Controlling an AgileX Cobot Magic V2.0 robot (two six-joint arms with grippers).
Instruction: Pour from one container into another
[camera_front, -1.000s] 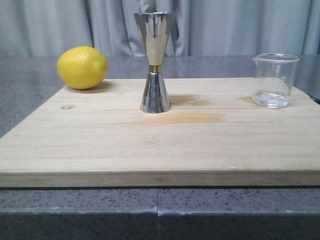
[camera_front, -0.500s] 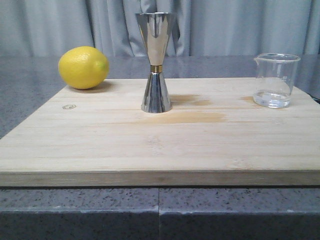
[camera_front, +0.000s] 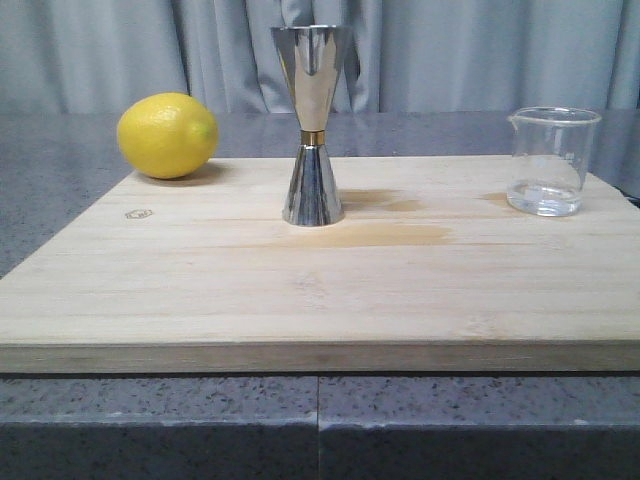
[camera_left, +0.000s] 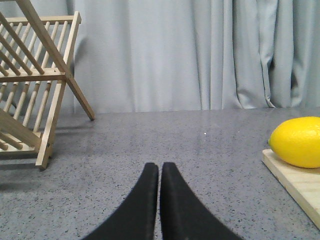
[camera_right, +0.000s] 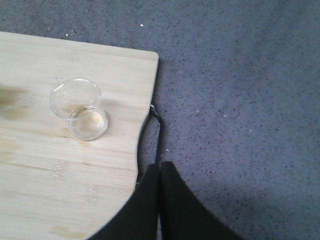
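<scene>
On the wooden board, toward its far right corner, a glass beaker is being seen standing upright with a shallow layer of clear liquid at its bottom. A steel jigger is standing upright near the middle of the board's far side, well apart from the beaker; whether anything is being held in its upper cup cannot be told, since the rim is level with the camera. A lemon is resting at the far left corner.

How far the pouring is along is not being settled by this scene. The little liquid in the beaker could be what is waiting to be poured into the jigger, or what is being left after a pour. Darker damp-looking patches are showing on the wood just beside the jigger, toward the beaker.

The left gripper is being held low over bare grey countertop, its fingers pressed together on nothing, with the lemon and the board's left edge off to one side and a wooden rack to the other. The right gripper is likewise closed and empty, hanging over the board's curved right edge, near the beaker. Much open board is lying in front of both vessels.
</scene>
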